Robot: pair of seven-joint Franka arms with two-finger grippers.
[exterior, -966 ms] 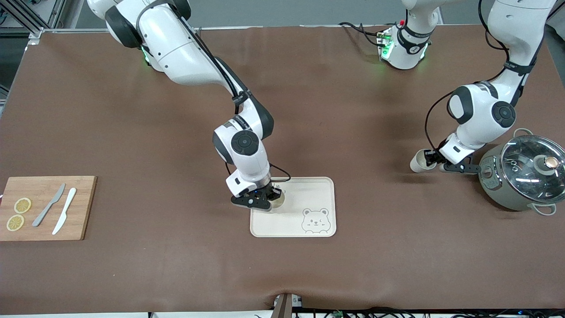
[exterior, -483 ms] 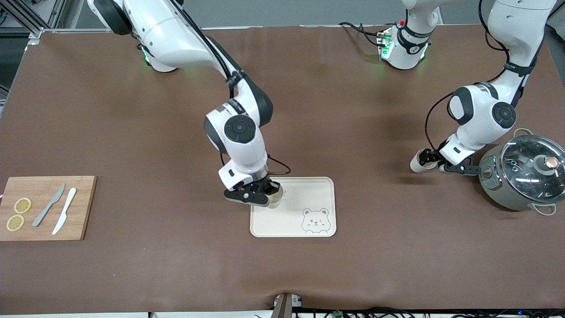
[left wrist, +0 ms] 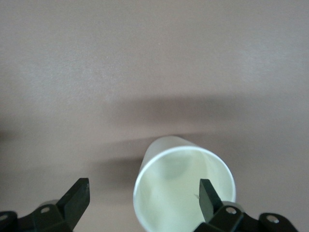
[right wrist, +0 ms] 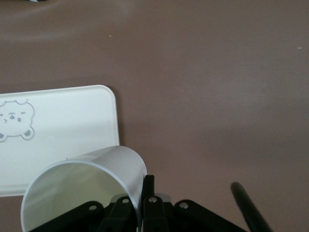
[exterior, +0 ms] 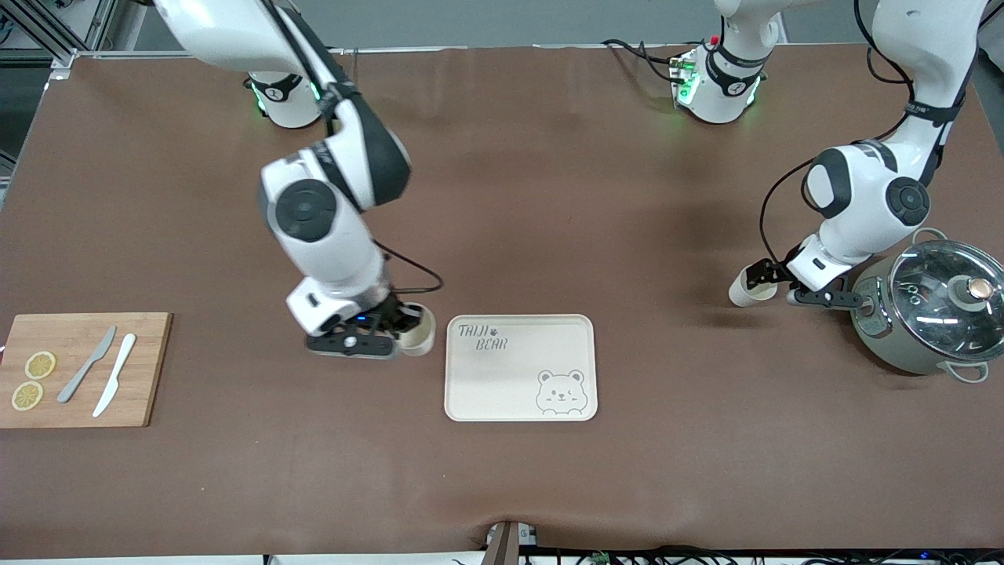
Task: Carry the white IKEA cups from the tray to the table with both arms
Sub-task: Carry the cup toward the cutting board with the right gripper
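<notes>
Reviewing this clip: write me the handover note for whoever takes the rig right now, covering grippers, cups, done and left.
Left gripper: fingers open, one inside the rim of the first cup, which stands on the table beside the lidded pot, at the left arm's end.
Right gripper: shut on the second cup, carried just off the tray, over the table toward the right arm's end.
Tray holds no cups now.
Done: both cups are off the tray, the first set down and released.
Left: lift the left gripper clear of its cup; lower and release the second cup on the table.
</notes>
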